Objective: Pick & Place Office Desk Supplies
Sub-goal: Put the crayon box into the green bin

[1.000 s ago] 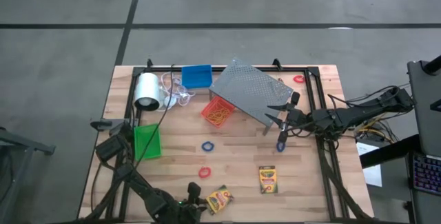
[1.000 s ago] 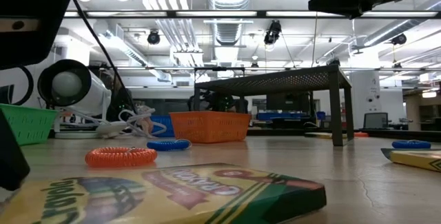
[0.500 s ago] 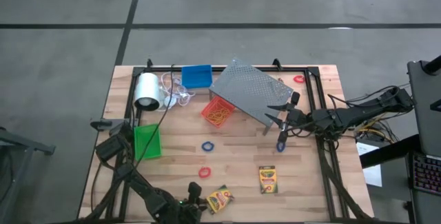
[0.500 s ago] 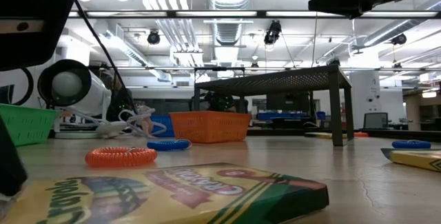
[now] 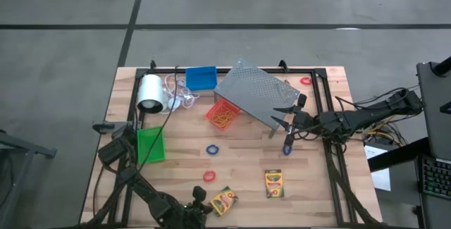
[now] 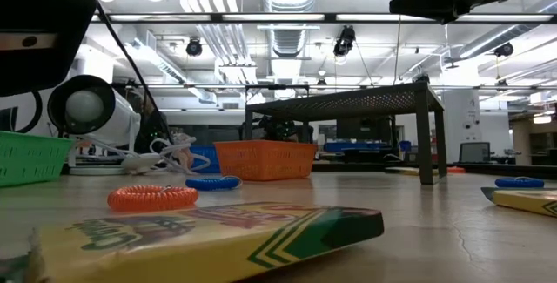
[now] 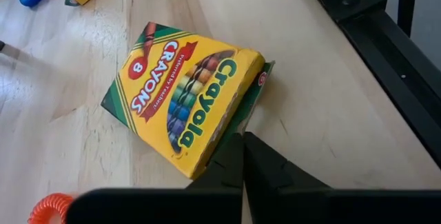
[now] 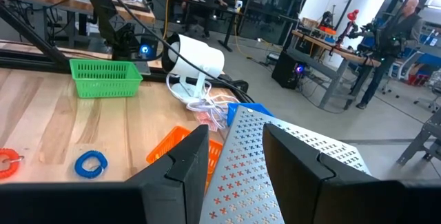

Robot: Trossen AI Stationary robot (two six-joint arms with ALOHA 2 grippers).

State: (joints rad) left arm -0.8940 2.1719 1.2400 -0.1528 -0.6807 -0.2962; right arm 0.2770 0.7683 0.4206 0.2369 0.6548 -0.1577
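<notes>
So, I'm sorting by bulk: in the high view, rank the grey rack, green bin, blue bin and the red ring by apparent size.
1. Grey perforated rack, clearly largest.
2. Green bin.
3. Blue bin.
4. Red ring, smallest.

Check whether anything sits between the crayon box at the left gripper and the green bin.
Nothing visible does. The yellow-and-green cardboard crayon box lies at the left gripper, and bare wood separates it from the green plastic bin. The red coiled ring band lies beside that path, not across it.
</notes>
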